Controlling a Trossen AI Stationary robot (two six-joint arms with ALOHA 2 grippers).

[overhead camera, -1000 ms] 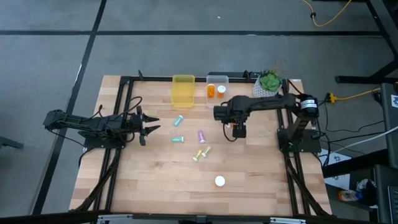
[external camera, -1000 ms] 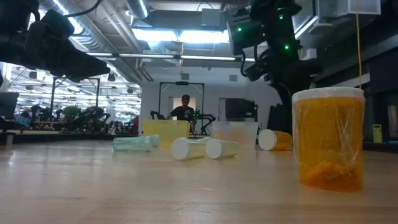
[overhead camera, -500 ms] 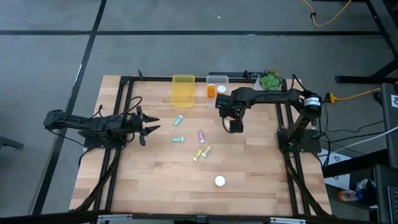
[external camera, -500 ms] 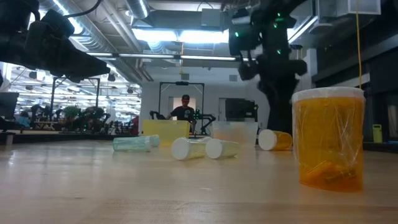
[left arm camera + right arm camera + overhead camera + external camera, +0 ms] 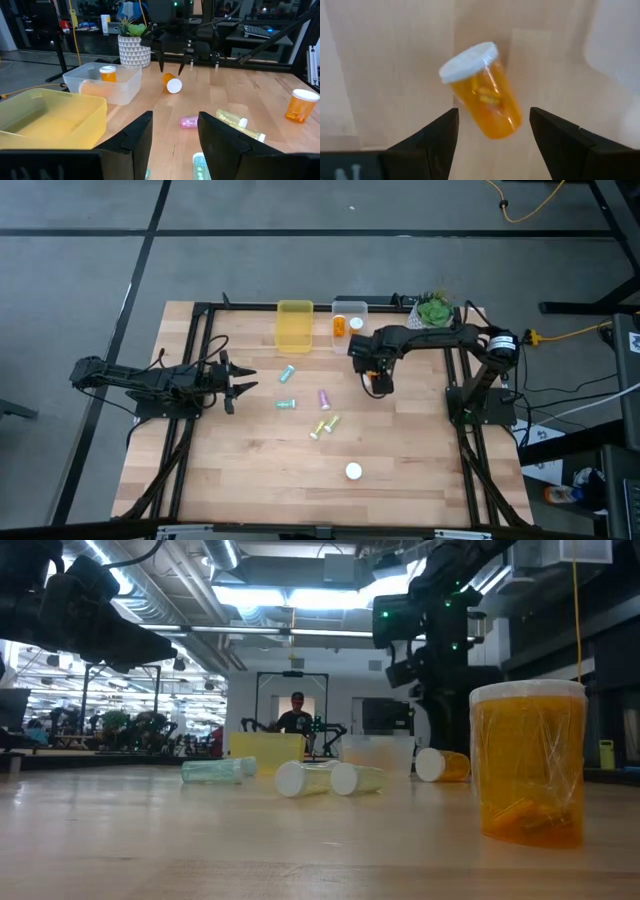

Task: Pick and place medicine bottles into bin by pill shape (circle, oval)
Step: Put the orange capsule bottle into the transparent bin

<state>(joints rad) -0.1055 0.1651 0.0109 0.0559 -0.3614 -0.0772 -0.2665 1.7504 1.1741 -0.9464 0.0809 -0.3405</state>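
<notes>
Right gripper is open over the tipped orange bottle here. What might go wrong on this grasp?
1. The orange bottle lies on its side, skewed between the open fingers of the right gripper. Closing on the round body may roll or squirt it out.
2. The clear bin sits close by, so a nudged bottle might roll against its wall.
3. The potted plant stands near the right arm; a wide swing could clip it.

The left gripper waits open at the table's left.

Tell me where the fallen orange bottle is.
In the high view the orange bottle lies on its side under the open right pincer, just in front of the clear bin.
</notes>
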